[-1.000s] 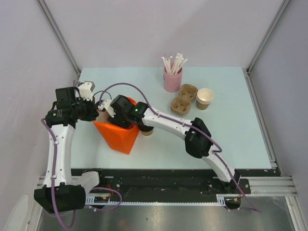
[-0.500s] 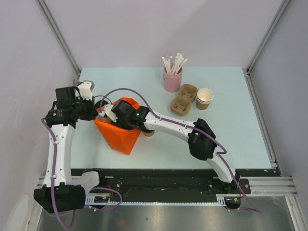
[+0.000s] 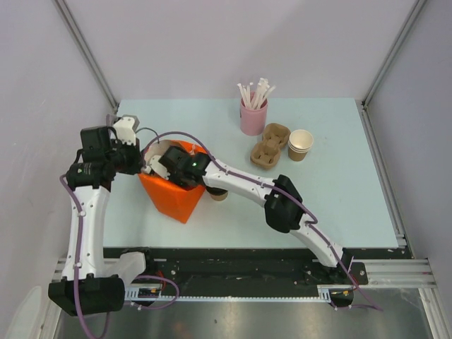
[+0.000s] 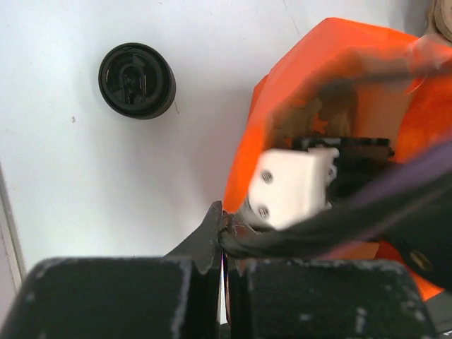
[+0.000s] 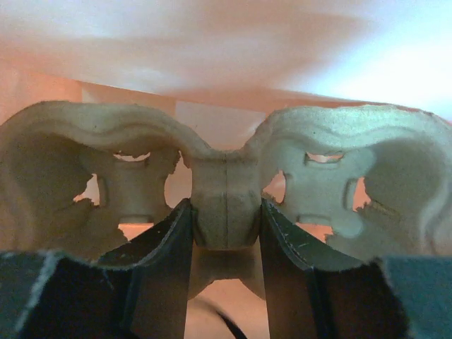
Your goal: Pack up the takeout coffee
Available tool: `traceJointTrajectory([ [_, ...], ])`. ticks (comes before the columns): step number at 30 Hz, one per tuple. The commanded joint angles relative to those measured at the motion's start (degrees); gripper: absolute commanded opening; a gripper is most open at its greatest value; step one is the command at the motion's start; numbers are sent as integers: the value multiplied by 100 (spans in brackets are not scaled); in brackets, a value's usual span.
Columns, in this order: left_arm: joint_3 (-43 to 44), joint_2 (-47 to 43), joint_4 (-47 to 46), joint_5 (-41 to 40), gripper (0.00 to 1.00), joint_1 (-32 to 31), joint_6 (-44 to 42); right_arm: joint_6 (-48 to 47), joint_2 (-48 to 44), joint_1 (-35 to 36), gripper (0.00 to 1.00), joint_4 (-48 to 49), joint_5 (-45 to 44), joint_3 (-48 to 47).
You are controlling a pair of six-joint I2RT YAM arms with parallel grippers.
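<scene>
One brown coffee cup [image 3: 217, 193] stands on the counter [image 3: 339, 198] just right of the orange bag [image 3: 173, 201], seemingly tucked under the right arm [image 3: 240, 180] and nearer the right tool [image 5: 224, 212], which grasps a pulp carrier [image 5: 318, 155] inside the bag, while the left tool [image 4: 220, 236] pinches the bag's rim.

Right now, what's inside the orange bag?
The right gripper, its fingers clamped on a moulded-pulp cup carrier. Its arm hides the orange bag's bottom, so anything else there can't be seen.
</scene>
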State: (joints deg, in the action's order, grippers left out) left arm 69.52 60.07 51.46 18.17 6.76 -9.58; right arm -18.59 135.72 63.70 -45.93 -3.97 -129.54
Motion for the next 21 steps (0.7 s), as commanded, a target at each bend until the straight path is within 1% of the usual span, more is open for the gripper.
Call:
traceJointTrajectory([
  [1,299,-277,-488,160,0,-9,-140,303,560,-121,0,-1162,518,-494],
  [5,221,-259,-488,257,0,-17,-193,479,587,-183,0,-1172,599,-388],
  [11,36,-207,-497,441,0,-87,-246,470,745,-174,0,-1155,625,-458],
  [15,9,-224,-488,626,0,-149,-228,479,1017,-174,5,-1312,476,-686],
  [16,9,-224,-479,635,0,-158,-219,479,1070,-174,7,-1417,432,-748],
  [19,1,-224,-479,617,0,-167,-237,505,1158,-174,20,-1454,432,-802],
  [20,-8,-242,-479,617,0,-184,-246,514,1150,-174,30,-1445,449,-784],
  [21,-52,-242,-479,591,1,-176,-280,523,1124,-165,34,-1419,484,-784],
])
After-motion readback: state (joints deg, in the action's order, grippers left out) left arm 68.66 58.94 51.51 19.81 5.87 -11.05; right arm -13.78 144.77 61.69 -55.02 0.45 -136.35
